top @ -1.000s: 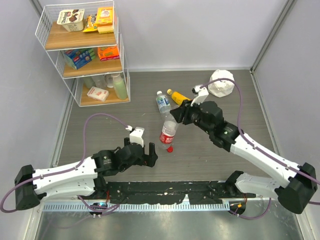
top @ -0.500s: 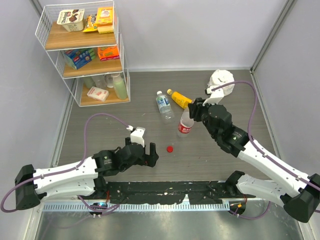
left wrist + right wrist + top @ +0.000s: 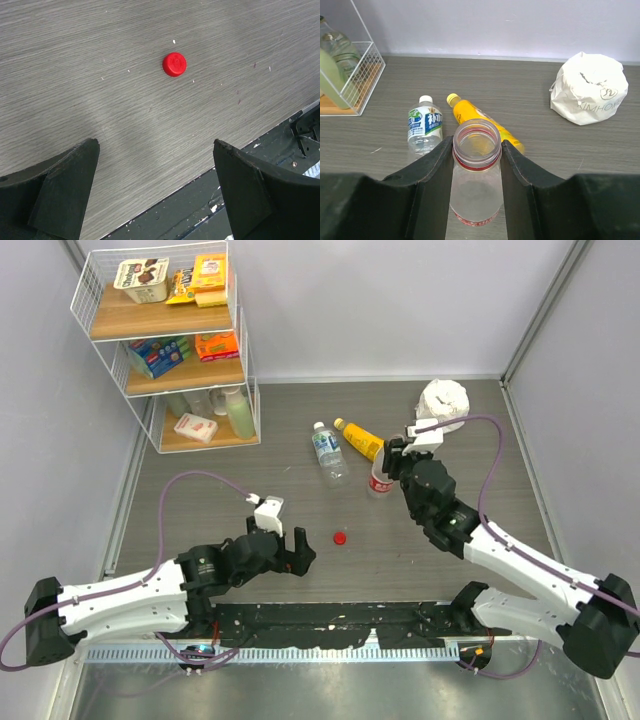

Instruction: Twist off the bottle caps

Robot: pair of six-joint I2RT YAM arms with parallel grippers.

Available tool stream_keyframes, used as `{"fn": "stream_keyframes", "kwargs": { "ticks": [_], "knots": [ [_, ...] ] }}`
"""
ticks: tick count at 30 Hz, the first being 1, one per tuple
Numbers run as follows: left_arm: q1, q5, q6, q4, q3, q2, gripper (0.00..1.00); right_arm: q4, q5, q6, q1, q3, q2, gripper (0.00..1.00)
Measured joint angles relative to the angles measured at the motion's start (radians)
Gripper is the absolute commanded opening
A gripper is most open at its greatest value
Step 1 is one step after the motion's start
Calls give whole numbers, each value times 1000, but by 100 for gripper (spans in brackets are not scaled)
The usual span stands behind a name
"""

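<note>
The right gripper (image 3: 476,167) is clamped narrow on the neck of the red-label bottle (image 3: 475,200), mouth open, right of the surface's centre. The left gripper (image 3: 157,190) hangs wide and empty toward the near edge, with the red cap (image 3: 174,64) lying just beyond it. One cap is off. Next: release this bottle, then grip the white-capped bottle (image 3: 425,130) or the yellow-orange bottle (image 3: 466,112), both lying capped nearer the far edge.

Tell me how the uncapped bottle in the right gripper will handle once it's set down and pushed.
The uncapped bottle looks empty and clear-walled, so probably light and easily dented by the right gripper's squeeze. Tall and narrow, it would likely tip if pushed upright; on its side it should roll.
</note>
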Motion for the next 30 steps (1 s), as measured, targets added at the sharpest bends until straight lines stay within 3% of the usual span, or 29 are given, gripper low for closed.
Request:
{"fn": "stream_keyframes", "kwargs": {
  "ticks": [7,14,19,26,30],
  "knots": [
    [0,5,4,3,0,13,100,220,24,-101,0,-134,68,1],
    [0,7,6,3,0,14,100,294,43,-111,-6,-139,151,2],
    [0,10,6,2,0,10,100,273,48,-71,-14,-129,153,11],
    [0,10,8,2,0,-7,100,211,53,-7,-29,-125,119,45],
    [0,10,8,2,0,-9,100,155,53,21,-32,-105,108,75]
  ]
}}
